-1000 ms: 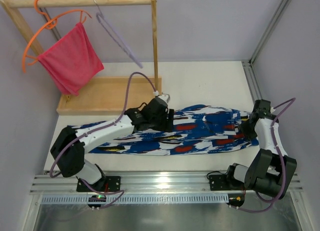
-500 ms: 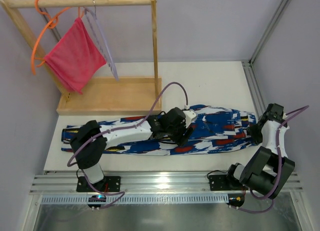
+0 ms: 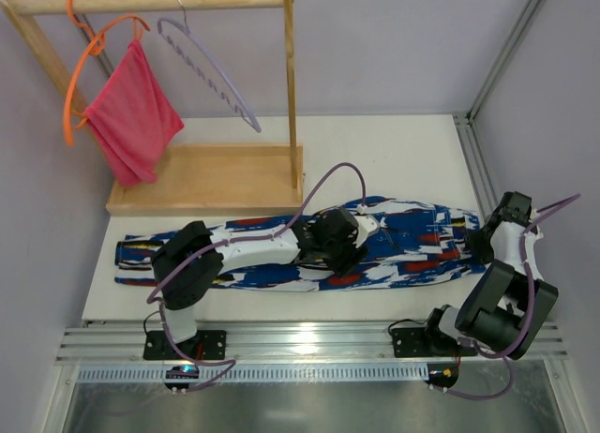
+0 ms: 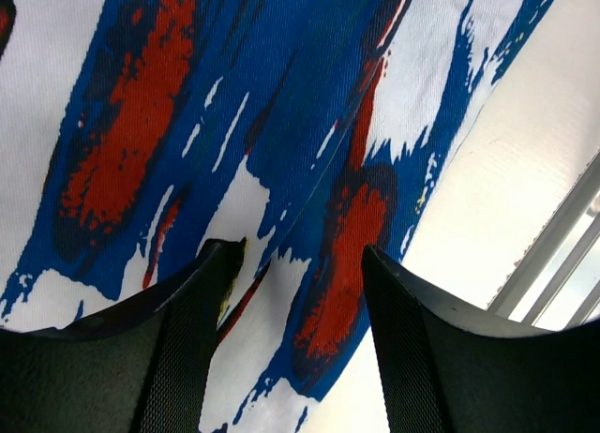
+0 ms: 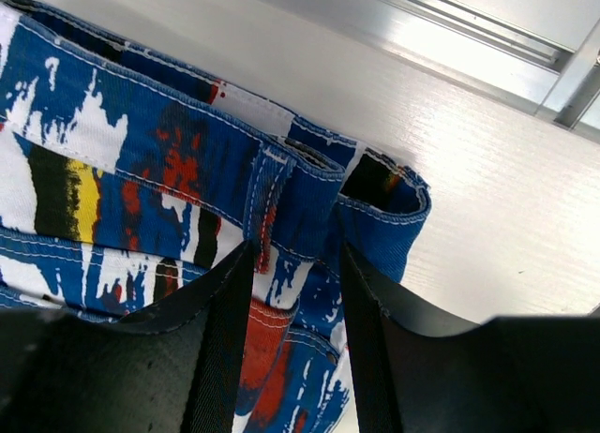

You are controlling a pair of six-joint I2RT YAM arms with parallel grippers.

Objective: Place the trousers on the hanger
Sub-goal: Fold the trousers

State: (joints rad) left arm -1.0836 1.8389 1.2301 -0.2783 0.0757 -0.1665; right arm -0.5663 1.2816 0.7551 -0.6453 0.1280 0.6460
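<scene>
The long soft trousers in a streaky blue, white, red and black print (image 3: 412,241) lie flat, stretched lengthwise across the white table (image 3: 394,152), with the waistband at the right. The left gripper (image 4: 300,255) is spread over the mid-leg cloth. The right gripper (image 5: 295,255) stands parted astride the stitched waistband. The thin lavender-white plastic hanger (image 3: 211,67) hangs from the wooden rail (image 3: 234,0).

The trousers (image 3: 422,264) cover the near half of the table (image 3: 394,152) from side to side, with the left arm (image 3: 253,246) lying along their left part. Behind them on the right the table lies bare up to the back wall (image 3: 375,49). At back left the wooden rack (image 3: 206,175) blocks the way: its post (image 3: 292,96) stands just right of the hanger (image 3: 225,84), and the orange hanger (image 3: 80,86) and pink cloth (image 3: 131,114) hang just left. A narrow bare strip runs between trousers and near rail (image 3: 309,339)
</scene>
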